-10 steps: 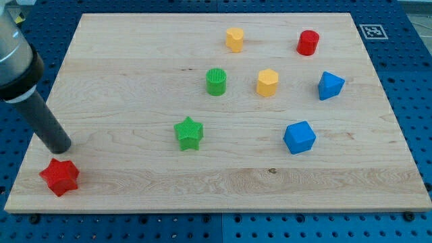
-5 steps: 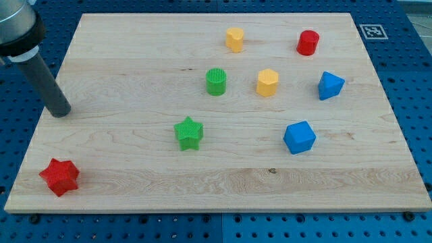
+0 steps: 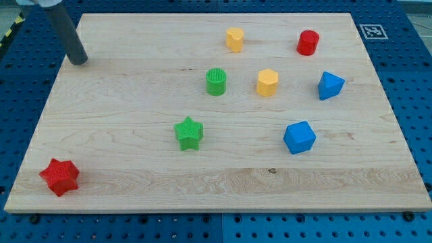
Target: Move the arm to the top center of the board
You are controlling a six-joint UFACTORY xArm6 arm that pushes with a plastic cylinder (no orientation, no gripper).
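My tip [image 3: 79, 61] has travelled from just above the red star [image 3: 59, 177] at the near left corner up along the left edge, and now stands at the far left of the board [image 3: 135, 202], touching no block and well apart from all of them. It is a bare rod with no pincer, so it holds nothing. To its right sit the green cylinder [image 3: 216, 82] and green star [image 3: 189, 133], unmoved, as are the yellow, red and blue blocks farther right.

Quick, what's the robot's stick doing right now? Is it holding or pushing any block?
My tip: holds nothing, touches no block, near the board's top left corner.
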